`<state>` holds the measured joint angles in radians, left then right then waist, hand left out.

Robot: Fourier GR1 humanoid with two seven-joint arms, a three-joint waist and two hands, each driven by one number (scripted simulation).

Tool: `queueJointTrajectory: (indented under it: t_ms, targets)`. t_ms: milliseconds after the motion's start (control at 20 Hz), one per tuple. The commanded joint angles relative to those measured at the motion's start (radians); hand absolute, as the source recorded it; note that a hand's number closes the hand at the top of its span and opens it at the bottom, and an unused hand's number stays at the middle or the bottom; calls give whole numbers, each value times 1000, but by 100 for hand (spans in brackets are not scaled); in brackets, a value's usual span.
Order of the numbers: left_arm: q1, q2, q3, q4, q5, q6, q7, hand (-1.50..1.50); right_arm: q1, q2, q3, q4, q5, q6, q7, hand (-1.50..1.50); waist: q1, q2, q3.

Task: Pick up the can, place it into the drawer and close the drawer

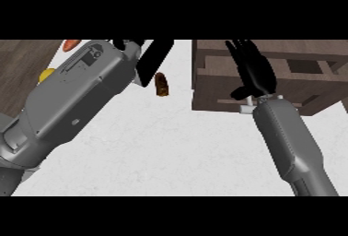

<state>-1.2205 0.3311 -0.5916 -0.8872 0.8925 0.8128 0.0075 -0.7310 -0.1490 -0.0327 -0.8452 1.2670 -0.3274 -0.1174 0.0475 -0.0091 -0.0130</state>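
Clerk: Item one, a thing other than the can: brown, short, a little tilted, seen against the white counter, in the gap between left hand and drawer

Checker: Position against the fingers?

Clerk: Just below and beside the left hand's black fingers. Touching or apart, cannot tell. Standing on the counter or lifted off it, cannot tell either. Well apart from the right hand

Checker: Item two, left hand, state?

Clerk: Near the scene's top, largely hidden by its own forearm. Fingers curled or straight, cannot tell

Checker: Item three, right hand?

Clerk: Over the drawer's wood, fingers long and straight, released, holding nothing

Checker: Step in hand, by your judgement?

Clerk: Probably closing the drawer with the right hand, the can already placed. To do it well:
- Use the right hand to push the front shut.

Checker: Sundries?

Clerk: Orange thing and yellow thing, far left beyond the forearm, no part of the job
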Motion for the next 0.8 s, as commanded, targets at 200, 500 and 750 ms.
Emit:
queueJointTrajectory:
  t_ms: [200, 500, 750]
  targets:
    - [67, 50, 10, -105, -23, 6, 42, -150, -119, 7, -74, 277, 15, -198, -17, -150, 13, 22, 14]
    - [100, 92, 3, -178, -56, 19, 59, -150, -217, -19, -124, 419, 19, -300, -31, -150, 32, 25, 15]
    - [97, 103, 22, -191, -62, 25, 83, -150, -332, -58, -161, 508, 16, -329, -28, -150, 41, 34, 15]
